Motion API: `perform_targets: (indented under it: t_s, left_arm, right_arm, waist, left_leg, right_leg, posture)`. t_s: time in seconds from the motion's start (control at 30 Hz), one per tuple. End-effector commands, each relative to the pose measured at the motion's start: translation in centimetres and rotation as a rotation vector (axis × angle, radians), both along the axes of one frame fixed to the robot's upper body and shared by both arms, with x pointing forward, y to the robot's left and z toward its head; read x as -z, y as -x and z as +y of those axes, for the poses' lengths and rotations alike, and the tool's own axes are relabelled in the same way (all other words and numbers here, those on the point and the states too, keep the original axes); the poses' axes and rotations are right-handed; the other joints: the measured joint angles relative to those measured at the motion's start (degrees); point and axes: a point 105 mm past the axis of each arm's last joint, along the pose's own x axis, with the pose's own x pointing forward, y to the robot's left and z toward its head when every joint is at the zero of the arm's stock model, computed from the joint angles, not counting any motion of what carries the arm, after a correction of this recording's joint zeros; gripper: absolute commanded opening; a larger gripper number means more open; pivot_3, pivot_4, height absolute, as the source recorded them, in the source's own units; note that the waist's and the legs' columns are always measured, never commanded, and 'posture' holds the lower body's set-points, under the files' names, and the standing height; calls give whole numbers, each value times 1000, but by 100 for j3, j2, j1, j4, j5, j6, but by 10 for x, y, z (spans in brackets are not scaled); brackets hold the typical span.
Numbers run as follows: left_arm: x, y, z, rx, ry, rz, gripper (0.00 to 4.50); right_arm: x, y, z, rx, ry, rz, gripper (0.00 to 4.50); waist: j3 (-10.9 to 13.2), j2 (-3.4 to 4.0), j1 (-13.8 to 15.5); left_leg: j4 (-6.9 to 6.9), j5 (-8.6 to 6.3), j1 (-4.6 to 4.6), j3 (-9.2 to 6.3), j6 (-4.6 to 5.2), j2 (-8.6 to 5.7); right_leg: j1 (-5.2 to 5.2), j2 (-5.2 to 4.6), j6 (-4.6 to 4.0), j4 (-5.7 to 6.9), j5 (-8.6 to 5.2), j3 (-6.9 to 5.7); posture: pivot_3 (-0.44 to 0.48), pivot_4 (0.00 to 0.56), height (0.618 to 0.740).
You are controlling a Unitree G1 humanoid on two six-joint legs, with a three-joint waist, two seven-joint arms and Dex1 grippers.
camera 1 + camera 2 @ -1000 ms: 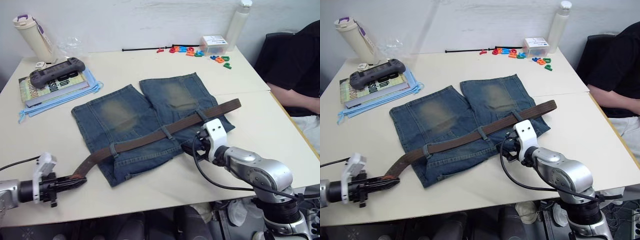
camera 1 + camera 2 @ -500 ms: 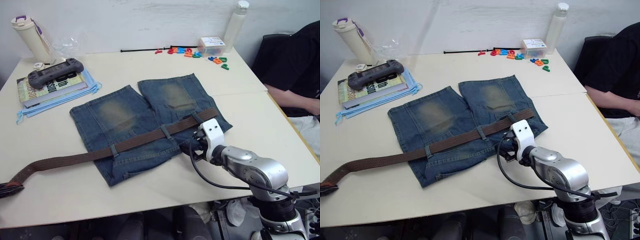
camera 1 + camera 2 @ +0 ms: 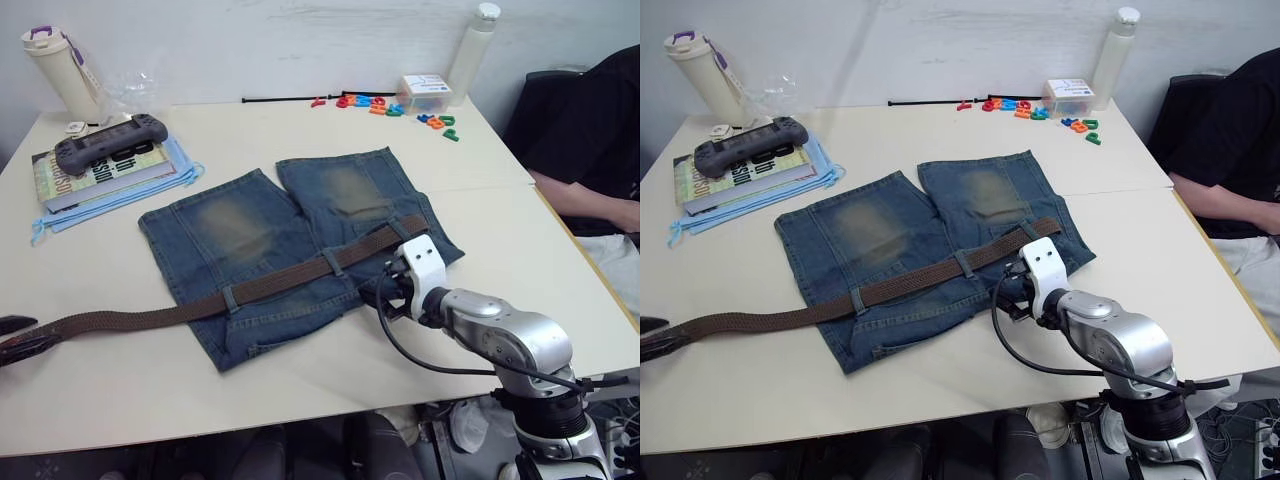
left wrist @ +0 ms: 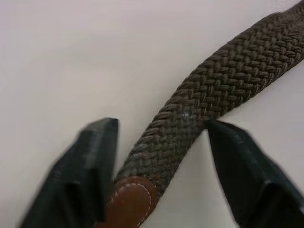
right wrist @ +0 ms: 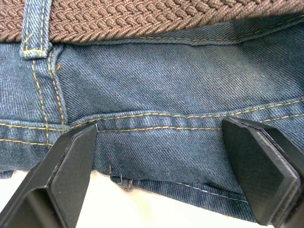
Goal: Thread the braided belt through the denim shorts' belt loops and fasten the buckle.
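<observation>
The left gripper [image 4: 159, 166] was spread open around the belt [image 3: 200, 305] tip, nothing clamped. The right gripper [image 5: 161, 156] was open too, pressed on the shorts [image 3: 270, 235]. The belt was threaded through the loops [image 3: 333, 264], tail stretched out on the table [image 3: 300, 390].

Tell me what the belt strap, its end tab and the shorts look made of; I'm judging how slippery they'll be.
Braided belt: woven brown cord, matte, plaited strands visible. End tab: smooth tan leather or imitation, white stitching. Denim shorts: faded blue cotton-like twill, diagonal weave, yellow seams.
</observation>
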Motion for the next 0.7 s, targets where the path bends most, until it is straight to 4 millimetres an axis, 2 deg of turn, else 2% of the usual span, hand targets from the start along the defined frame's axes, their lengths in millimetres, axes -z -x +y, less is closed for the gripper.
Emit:
perform_targets:
  t_s: [0.03,0.13,0.23,0.3,0.33,0.4,0.43,0.53,0.6,0.7]
  left_arm:
    - [-37,-13,-7,73,-11,-83,4331]
    - [-61,-28,-43,249,74,-124,4331]
    - [-72,-39,-85,379,142,-153,4331]
    - [-77,-43,-111,414,223,-185,4331]
    - [-78,-45,-130,438,296,-204,4331]
    - [-72,-44,-161,478,388,-205,4331]
    - [-70,-43,-170,482,410,-201,4331]
    - [-41,-38,-197,512,456,-147,4331]
    - [-29,-38,-209,513,486,-124,4331]
    - [-15,-43,-224,522,510,-98,4331]
  right_arm:
    - [-8,3,-7,-4,-16,0,4500]
    - [-25,5,-10,-25,-53,-29,4500]
    - [-40,9,-14,-57,-79,-56,4500]
    - [-50,13,-16,-88,-94,-72,4500]
    - [-58,16,-18,-111,-106,-87,4500]
    - [-72,21,-22,-155,-131,-113,4500]
    - [-76,23,-22,-171,-139,-121,4500]
    - [-100,24,-23,-238,-196,-170,4500]
    - [-110,16,-28,-238,-206,-189,4500]
    - [-116,-8,-34,-213,-186,-195,4500]
  waist:
    - [4,-2,13]
    - [22,-1,36]
    - [40,12,74]
    - [76,71,104]
    - [89,93,122]
    - [92,99,120]
    - [94,102,110]
    - [96,102,19]
    - [97,101,-10]
    - [98,98,16]
  left_leg:
    - [0,0,-2,-1,0,0]
    - [1,0,-13,-2,0,0]
    - [4,-2,-29,-4,3,-1]
    - [5,-7,-35,1,12,-5]
    - [5,-9,-37,6,17,-8]
    - [5,-1,-66,15,3,-7]
    - [9,12,-91,15,-21,-4]
    - [5,17,-103,20,-27,0]
    - [5,17,-98,28,-27,-2]
    - [9,25,-86,26,-32,-2]
  right_leg:
    - [-1,0,0,0,0,0]
    - [-7,-1,0,-2,0,-3]
    - [-16,-2,2,-9,1,-2]
    - [-17,-4,8,-22,4,5]
    - [-21,-5,10,-24,5,10]
    - [-61,-5,12,-14,5,16]
    - [-86,-4,12,-12,5,15]
    - [-102,0,12,-13,5,13]
    - [-97,-1,12,-16,5,15]
    - [-82,-1,18,-17,9,12]
  posture:
    - [0,150,657]
    - [0,150,657]
    - [0,150,657]
    - [0,150,657]
    - [0,150,657]
    - [0,150,657]
    - [0,150,657]
    - [0,150,657]
    - [0,150,657]
    - [0,150,657]
